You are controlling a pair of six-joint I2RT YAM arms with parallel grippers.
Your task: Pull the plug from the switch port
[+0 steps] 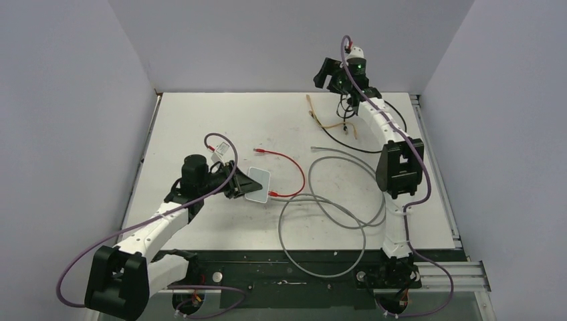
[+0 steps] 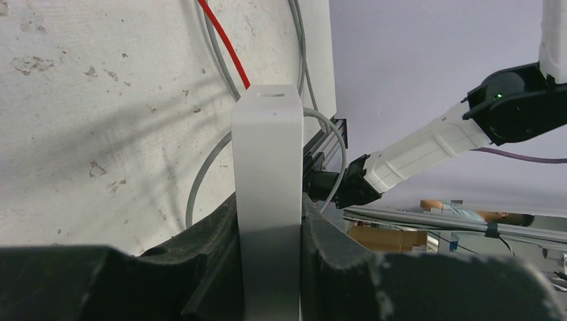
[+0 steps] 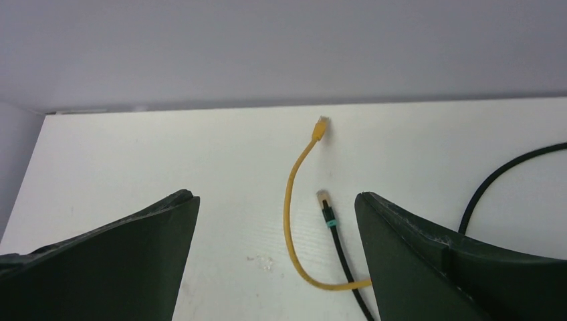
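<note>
Grey-white box (image 2: 267, 187) in left claw (image 1: 239, 182); switch port unclear.

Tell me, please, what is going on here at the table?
The left fingers are shut on the small white switch box near the middle of the table. A red cable and a grey cable both reach its right edge, apparently plugged in. The right fingers hang open at the far side, above a loose yellow cable and a black cable, holding nothing.
</note>
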